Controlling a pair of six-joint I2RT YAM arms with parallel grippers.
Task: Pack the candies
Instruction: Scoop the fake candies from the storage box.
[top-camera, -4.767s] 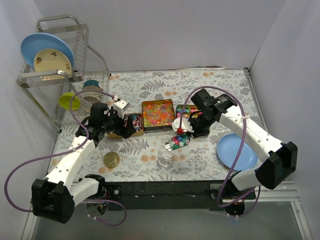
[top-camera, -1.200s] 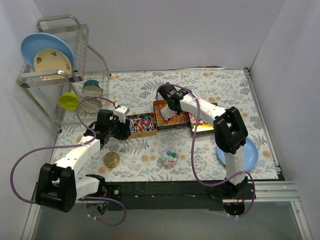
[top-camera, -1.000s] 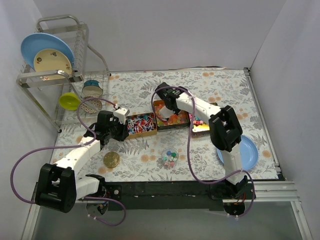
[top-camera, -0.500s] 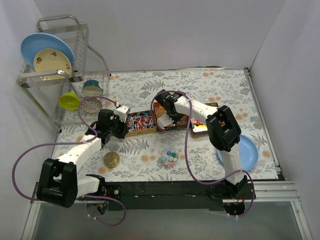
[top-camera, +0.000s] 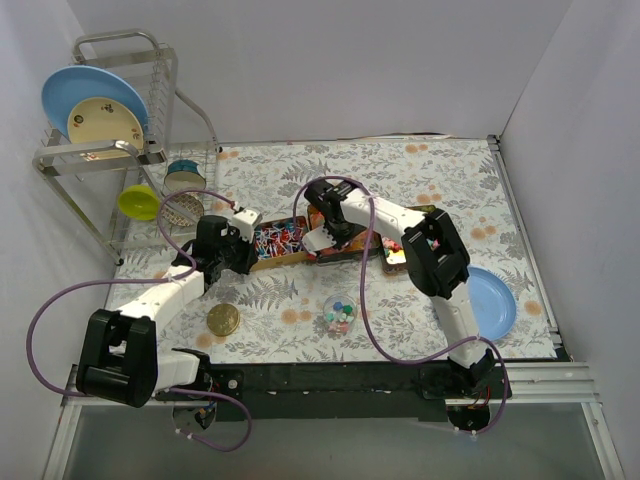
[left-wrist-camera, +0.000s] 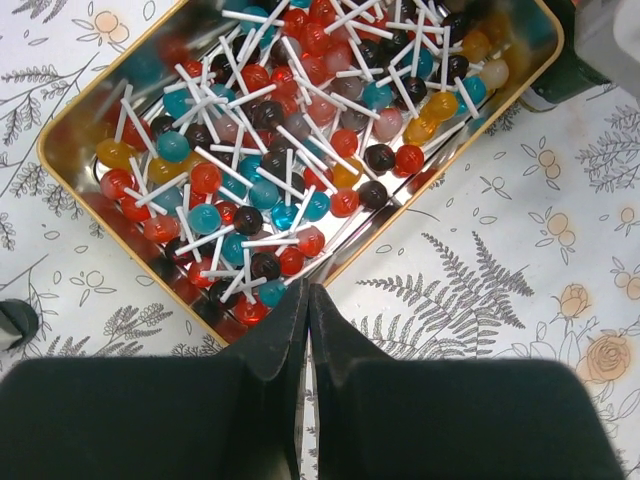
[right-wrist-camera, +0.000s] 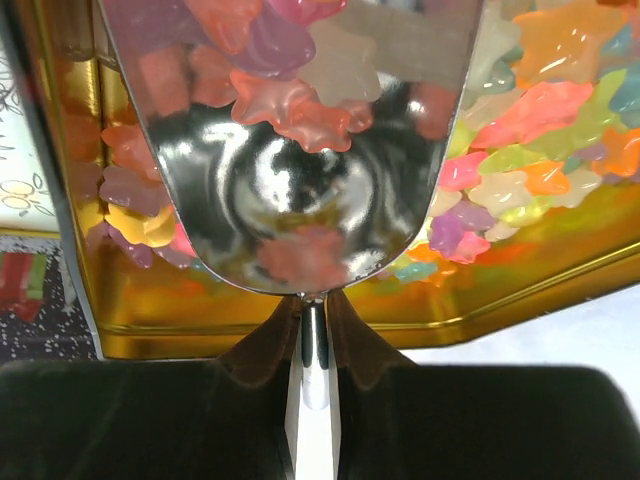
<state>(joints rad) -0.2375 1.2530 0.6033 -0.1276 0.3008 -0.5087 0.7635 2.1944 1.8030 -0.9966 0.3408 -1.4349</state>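
Note:
Three gold tins stand side by side mid-table. The left tin (top-camera: 262, 252) holds lollipops (left-wrist-camera: 262, 150) with white sticks. My left gripper (top-camera: 243, 241) (left-wrist-camera: 307, 291) is shut, its tips at that tin's near rim (left-wrist-camera: 352, 255). The middle tin (top-camera: 352, 254) (right-wrist-camera: 480, 290) holds star-shaped gummies (right-wrist-camera: 545, 120). My right gripper (top-camera: 322, 237) (right-wrist-camera: 312, 308) is shut on the handle of a metal scoop (right-wrist-camera: 300, 190), which lies in that tin with a few gummies in it. The right tin (top-camera: 400, 260) holds coloured cubes. A small clear container (top-camera: 339, 313) near the front has mixed candies inside.
A round gold lid (top-camera: 222, 320) lies front left and a blue plate (top-camera: 492, 303) front right. The dish rack (top-camera: 100, 120) with plates, a green bowl (top-camera: 139, 202) and two round items (top-camera: 183, 180) stand at the left edge.
My left gripper has closed at the lollipop tin's rim, and that tin has turned slightly. My right gripper has carried the scoop left and down into the gummy tin.

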